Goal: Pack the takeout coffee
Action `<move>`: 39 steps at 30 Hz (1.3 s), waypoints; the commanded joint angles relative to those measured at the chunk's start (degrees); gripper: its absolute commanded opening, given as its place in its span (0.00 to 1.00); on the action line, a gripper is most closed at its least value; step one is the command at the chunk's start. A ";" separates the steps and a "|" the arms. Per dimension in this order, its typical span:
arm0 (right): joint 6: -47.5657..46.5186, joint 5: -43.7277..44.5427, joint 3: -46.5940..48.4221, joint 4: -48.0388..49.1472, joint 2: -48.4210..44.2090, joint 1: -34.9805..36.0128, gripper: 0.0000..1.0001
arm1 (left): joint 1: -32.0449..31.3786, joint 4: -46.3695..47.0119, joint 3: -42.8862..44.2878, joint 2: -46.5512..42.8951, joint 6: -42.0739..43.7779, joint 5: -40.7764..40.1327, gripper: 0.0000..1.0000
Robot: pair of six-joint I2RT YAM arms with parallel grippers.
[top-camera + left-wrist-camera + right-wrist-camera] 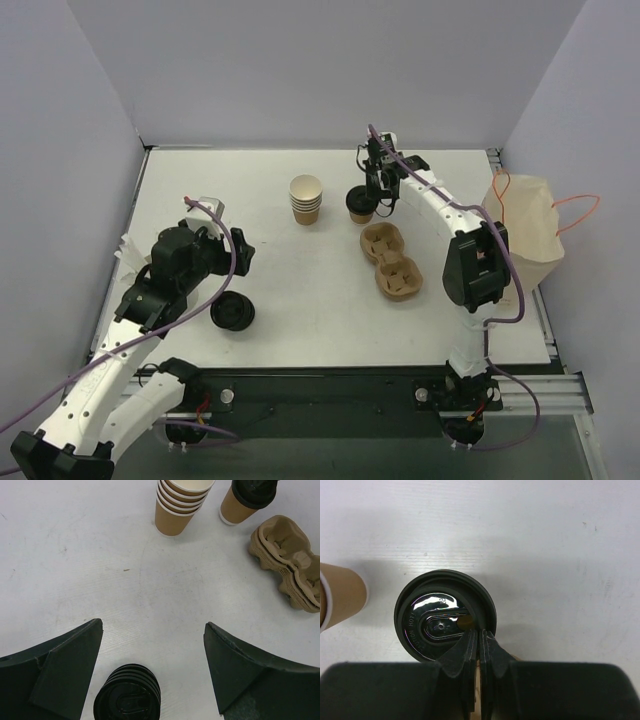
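Where closed right tool [479, 633] sits, takeout coffee [437, 616] (lidded) beneath

One lidded cup [360, 204], one cup stack [306, 199] (nested)

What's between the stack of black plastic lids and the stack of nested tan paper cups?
Nothing: bare white tabletop from black lid stack to nested tan cups, shown in the left wrist view.

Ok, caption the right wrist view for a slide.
Shut right end effector at the near rim of the black lid.
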 commanded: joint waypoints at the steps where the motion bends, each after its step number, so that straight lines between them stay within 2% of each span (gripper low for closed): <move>1: 2.21 1.24 3.28 -0.90 1.53 -1.82 0.00 | -0.27 0.37 0.48 -0.61 1.06 -0.92 0.92; 5: 3.18 0.62 3.28 -0.90 2.24 -2.53 0.02 | -0.27 0.28 0.48 -0.43 1.15 -0.92 0.92; 8: 3.71 0.36 3.37 -1.25 2.50 -2.79 0.11 | -0.27 0.28 0.56 -0.52 1.06 -1.00 0.92; 12: 4.32 0.01 3.90 -2.13 1.54 -2.88 0.31 | -0.27 0.19 0.56 -0.52 1.06 -1.35 0.92; 13: 4.24 -0.17 3.90 -2.48 0.49 -2.88 0.34 | -0.35 0.19 0.48 -0.43 1.06 -1.53 0.92; 20: 3.27 -0.43 3.37 -4.24 -5.58 -2.79 0.41 | -0.35 -0.07 0.65 -0.69 0.98 -2.32 0.94; 25: 2.48 -0.96 -1.19 -5.82 -13.92 -1.74 0.41 | -0.62 -0.33 0.83 -0.96 0.71 -3.55 0.97; 29: 3.09 -0.52 -8.39 -6.53 -23.41 0.19 0.54 | -0.79 -0.33 0.74 -1.40 0.10 -4.43 0.97; 31: 3.18 1.05 -12.16 -8.10 -29.30 1.86 0.56 | -0.79 -0.25 0.74 -1.66 -0.25 -5.48 0.97; 32: 3.53 1.58 -13.14 -8.72 -31.23 2.39 0.60 | -0.79 -0.16 0.57 -2.01 -0.69 -5.83 0.97; 33: 3.88 2.28 -14.02 -9.42 -34.82 2.83 0.68 | -0.88 -0.16 0.48 -2.02 -0.78 -6.10 0.97; 34: 4.41 2.81 -14.64 -11.34 -36.51 2.84 0.71 | -0.79 0.01 0.56 -2.02 -0.78 -6.28 0.97; 39: 5.38 9.75 -15.26 -17.76 -45.38 2.31 0.73 | -0.88 0.02 0.48 -1.93 -0.78 -5.31 0.97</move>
